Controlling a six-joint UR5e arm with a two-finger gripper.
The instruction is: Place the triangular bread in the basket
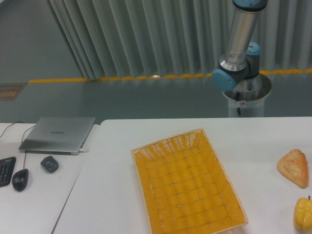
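Observation:
The triangular bread (294, 167) is a golden-brown rounded-triangle bun lying on the white table near the right edge of the view. The basket (141, 157) is a large shallow yellow-orange wicker tray in the middle of the table, with nothing in it, well to the left of the bread. Only the arm's base and lower links (240, 53) show, behind the table's far edge at upper right. The gripper is out of view.
A bright yellow ridged pepper-like object (303, 214) sits just in front of the bread at the right edge. On a separate table to the left lie a closed laptop (58, 134), a small dark object (49, 164), a mouse (20, 180) and a keyboard corner (6, 170).

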